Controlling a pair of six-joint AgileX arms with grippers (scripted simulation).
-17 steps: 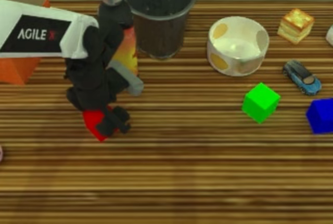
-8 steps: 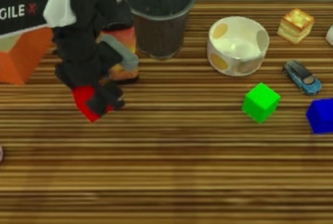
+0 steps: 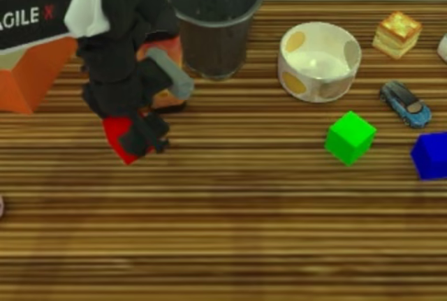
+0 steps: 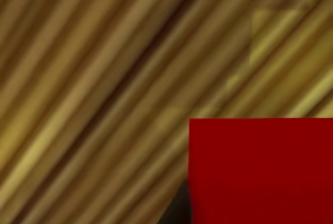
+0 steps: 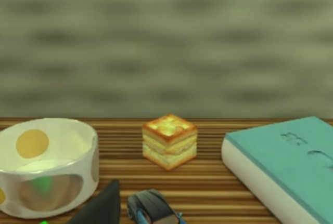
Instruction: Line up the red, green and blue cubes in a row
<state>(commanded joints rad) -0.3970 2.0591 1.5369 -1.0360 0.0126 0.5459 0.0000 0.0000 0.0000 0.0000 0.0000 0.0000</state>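
My left gripper (image 3: 142,135) is shut on the red cube (image 3: 116,140) and holds it above the table's left half, in front of an orange bottle. In the left wrist view the red cube (image 4: 260,172) fills the lower corner, with a dark finger (image 4: 179,211) against its side. The green cube (image 3: 350,137) rests on the table right of centre. The blue cube (image 3: 431,154) sits at the right edge, cut off by the frame. My right arm is out of the top view. Its gripper (image 5: 148,206) is open and points toward the toy car, with one dark finger (image 5: 104,208) showing.
A dark cup (image 3: 213,18) and a white dotted bowl (image 3: 320,60) stand at the back. A cake-like block (image 3: 397,33) and a blue toy car (image 3: 405,103) are at back right. An orange box (image 3: 31,77) is at far left, a teal book (image 5: 291,161) off right.
The left gripper rose off the table with the red cube, toward the back left, then shifted slightly right. The green and blue cubes have not moved.
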